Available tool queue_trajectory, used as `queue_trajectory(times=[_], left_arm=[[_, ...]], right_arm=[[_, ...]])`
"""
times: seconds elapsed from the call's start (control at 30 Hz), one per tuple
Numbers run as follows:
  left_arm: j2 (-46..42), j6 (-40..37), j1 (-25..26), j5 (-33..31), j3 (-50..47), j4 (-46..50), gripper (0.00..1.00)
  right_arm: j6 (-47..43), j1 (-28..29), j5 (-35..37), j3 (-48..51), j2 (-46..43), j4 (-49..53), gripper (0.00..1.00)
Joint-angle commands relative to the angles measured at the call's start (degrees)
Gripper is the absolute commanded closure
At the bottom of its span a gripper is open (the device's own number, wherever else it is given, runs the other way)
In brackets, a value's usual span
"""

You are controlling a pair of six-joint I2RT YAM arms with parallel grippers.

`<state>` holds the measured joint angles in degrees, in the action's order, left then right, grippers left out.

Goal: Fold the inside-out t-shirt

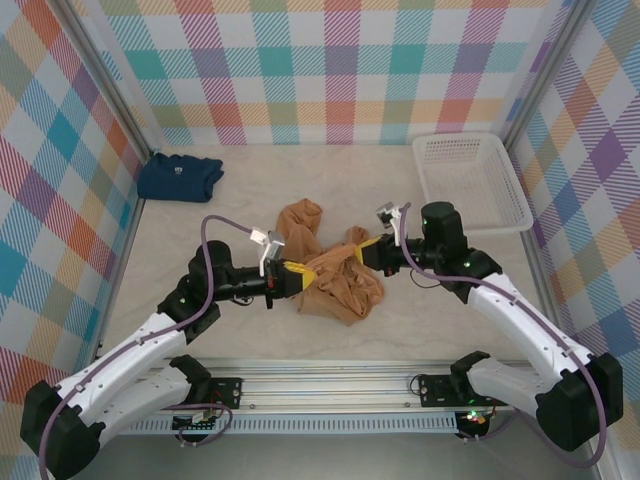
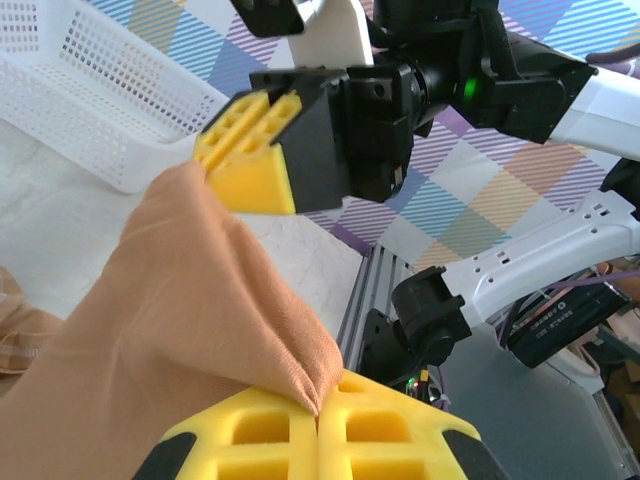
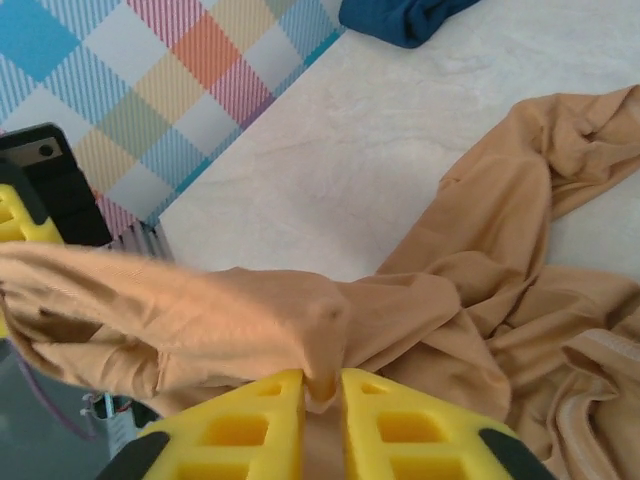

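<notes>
The inside-out t-shirt [image 1: 338, 288] is bunched up in the middle of the counter [image 1: 300, 180], not yet folded. One bit of fabric is clenched in the left fingers [image 2: 260, 435], another is being let go by the right fingers [image 3: 400, 420]. A span is going slack between them; the crumple probably still has to be spread flat first.

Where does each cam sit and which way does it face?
Top external: above, behind the bases, looking down on the table; both arms, left pincer gripping the t-shirt and right pincer letting it go.
Left wrist: on that wrist, facing right toward the basket and right arm; own fingers pinch fabric.
Right wrist: on that wrist, facing left toward the navy shirt; own fingers opening, letting go of fabric.
Shared: both wrist views show the t-shirt span between pincers.
</notes>
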<state>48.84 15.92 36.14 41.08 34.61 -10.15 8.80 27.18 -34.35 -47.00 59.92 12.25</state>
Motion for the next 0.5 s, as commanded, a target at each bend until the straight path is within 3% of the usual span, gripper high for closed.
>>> queue_trajectory(times=[0.0,0.07,0.23,0.47], left_arm=[[-0.2,-3.6,-0.5,0.6,3.3,2.7,1.0],[-0.3,-4.4,-0.5,-0.2,3.6,4.6,1.0],[-0.6,-4.9,-0.5,-1.4,4.0,7.0,1.0],[-0.4,-5.5,-0.5,-1.6,4.5,8.3,1.0]], right_arm=[[-6.7,1.4,-1.2,3.2,-3.7,-3.5,0.65],[-10.4,3.4,3.7,5.2,-5.7,-6.1,0.53],[-17.8,8.1,13.3,5.8,-6.1,-9.7,0.47],[-26.5,12.3,17.0,1.5,-0.5,-8.9,0.35]])
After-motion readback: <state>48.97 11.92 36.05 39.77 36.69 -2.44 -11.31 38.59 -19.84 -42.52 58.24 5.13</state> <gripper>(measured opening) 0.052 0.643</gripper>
